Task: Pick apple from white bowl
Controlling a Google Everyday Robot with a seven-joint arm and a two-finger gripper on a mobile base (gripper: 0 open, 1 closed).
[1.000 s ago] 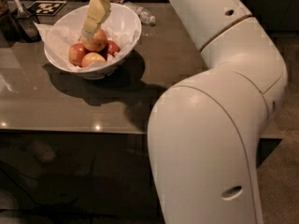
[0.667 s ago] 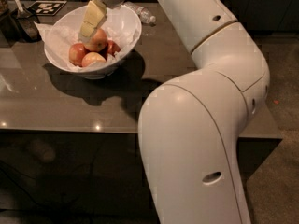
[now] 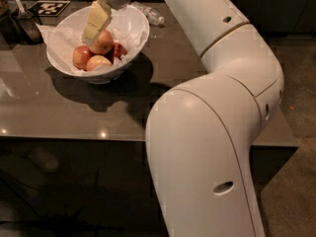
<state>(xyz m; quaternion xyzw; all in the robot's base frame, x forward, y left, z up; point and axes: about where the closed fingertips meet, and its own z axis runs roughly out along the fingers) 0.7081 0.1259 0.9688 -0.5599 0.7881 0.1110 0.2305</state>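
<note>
Four apples show in the bowl (image 3: 140,31), which stands on the table (image 3: 74,110) toward the upper left of the view. The apple (image 3: 104,42) sits on top of the heap, about at the bowl's middle. It rests against a red apple (image 3: 80,57) on its left, a pale apple (image 3: 98,62) in front and a dark apple (image 3: 119,50) on its right.

The gripper (image 3: 94,32) reaches down into the bowl from above, slanting from upper right to lower left in the picture. Its pale yellow tip ends at the apple's upper left flank. Whether it touches the skin or hangs just beside it I cannot tell. I also cannot tell whether the gripper is apart or closed, since only its near side shows and the rest is hidden behind that.

From the tip, then, the apple lies to the right and slightly lower. It looks to me beside the gripper or partly under it, not plainly within it. Being round, the apple offers no axis to line up with, so I judge the coming move depends only on centring the gripper over the apple's crown. The neighbours crowd in low down, so a grasp high on the apple seems safest. The crumpled paper (image 3: 55,37) lining the bowl lies all around the apples, close by them.
</note>
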